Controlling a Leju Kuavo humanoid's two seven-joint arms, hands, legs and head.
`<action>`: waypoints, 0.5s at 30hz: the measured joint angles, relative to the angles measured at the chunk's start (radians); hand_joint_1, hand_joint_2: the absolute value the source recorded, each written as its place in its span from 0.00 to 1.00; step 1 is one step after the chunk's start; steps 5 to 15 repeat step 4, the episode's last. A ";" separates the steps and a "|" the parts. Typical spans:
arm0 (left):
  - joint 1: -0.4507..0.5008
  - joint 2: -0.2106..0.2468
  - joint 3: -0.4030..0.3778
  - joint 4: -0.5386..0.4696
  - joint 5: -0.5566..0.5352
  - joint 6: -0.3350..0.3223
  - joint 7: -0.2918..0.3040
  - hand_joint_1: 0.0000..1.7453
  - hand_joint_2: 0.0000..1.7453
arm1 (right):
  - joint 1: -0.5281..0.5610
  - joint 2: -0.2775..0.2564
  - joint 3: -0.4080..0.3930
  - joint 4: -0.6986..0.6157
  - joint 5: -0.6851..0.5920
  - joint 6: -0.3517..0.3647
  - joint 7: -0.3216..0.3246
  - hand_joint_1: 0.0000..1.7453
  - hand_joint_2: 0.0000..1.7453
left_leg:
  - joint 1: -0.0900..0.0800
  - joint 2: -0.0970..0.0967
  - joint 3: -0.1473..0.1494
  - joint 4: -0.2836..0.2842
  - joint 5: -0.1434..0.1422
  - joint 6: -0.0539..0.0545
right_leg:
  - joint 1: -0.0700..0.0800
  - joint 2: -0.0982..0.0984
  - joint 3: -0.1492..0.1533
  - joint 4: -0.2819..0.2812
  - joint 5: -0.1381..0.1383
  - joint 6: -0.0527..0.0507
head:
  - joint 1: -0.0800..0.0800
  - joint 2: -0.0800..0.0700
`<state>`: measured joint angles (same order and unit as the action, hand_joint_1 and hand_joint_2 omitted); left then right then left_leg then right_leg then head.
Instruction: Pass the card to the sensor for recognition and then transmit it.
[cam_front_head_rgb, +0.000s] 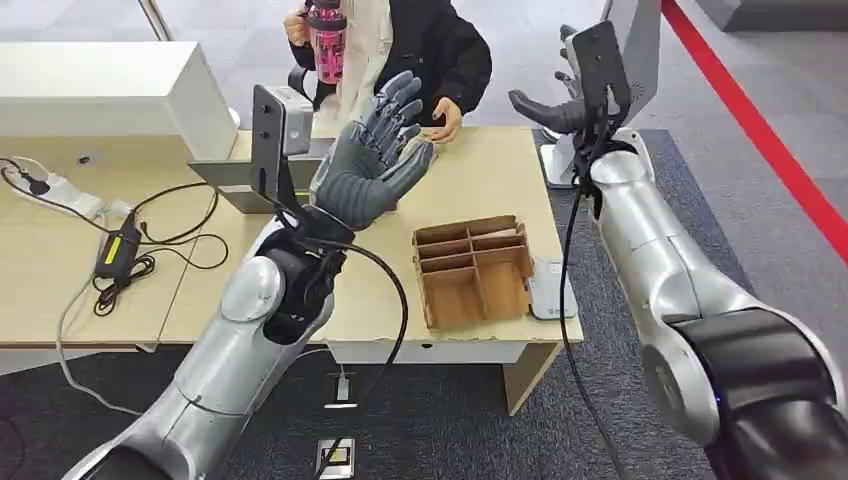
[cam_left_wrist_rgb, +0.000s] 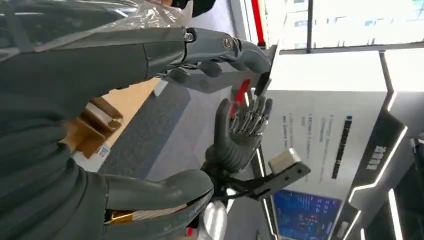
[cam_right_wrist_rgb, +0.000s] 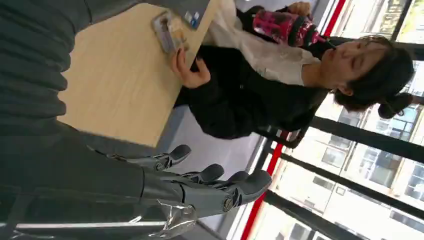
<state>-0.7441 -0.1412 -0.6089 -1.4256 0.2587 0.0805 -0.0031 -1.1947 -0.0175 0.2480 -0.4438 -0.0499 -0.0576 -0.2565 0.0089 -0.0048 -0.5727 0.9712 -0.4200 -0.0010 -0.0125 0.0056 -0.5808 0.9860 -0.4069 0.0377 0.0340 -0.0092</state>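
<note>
Looking down on a pale wood table first, easily the biggest thing in the head view. Then two silver arms coming up from below: left arm raised over the table's near edge, right arm out past the table's right end, above grey carpet. Across the table, a person in a black top, holding a pink bottle up with one hand and resting the other on the far edge. Over on the far left, a white box. Nearer the right end, a brown divided tray, with a flat grey pad just beside it at the table's right edge.

Left hand held upright above the table, fingers spread wide, holding nothing. Right hand up high too, well apart from the left one, fingers apart and slightly curled, gripping nothing either. Same story in the left wrist view, with that right hand showing fingers fanned out.

As for the card: spotted in the right wrist view, lying flat on the table just beside the person's resting hand, well apart from both robot hands. Looks wrapped in something clear, can't swear to it.

Small stuff last: black adapter with tangled cables on the table's left side, plus a white power strip near it.
</note>
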 joint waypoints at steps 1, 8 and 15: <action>0.006 0.004 0.005 -0.009 -0.007 0.008 0.005 0.00 1.00 | 0.032 0.002 -0.008 -0.032 -0.076 -0.009 0.023 0.00 1.00 | 0.000 0.000 0.000 0.000 0.000 0.000 | 0.000 0.000 0.000 0.000 0.000 0.000 | 0.000 0.000; 0.028 0.023 0.024 -0.040 -0.020 0.027 0.019 0.00 1.00 | 0.157 -0.005 -0.010 -0.191 -0.313 -0.087 0.120 0.00 1.00 | 0.001 -0.001 0.000 0.000 0.000 0.000 | 0.000 -0.001 0.000 -0.001 0.000 0.000 | 0.000 0.000; 0.028 0.023 0.024 -0.040 -0.020 0.027 0.019 0.00 1.00 | 0.157 -0.005 -0.010 -0.191 -0.313 -0.087 0.120 0.00 1.00 | 0.001 -0.001 0.000 0.000 0.000 0.000 | 0.000 -0.001 0.000 -0.001 0.000 0.000 | 0.000 0.000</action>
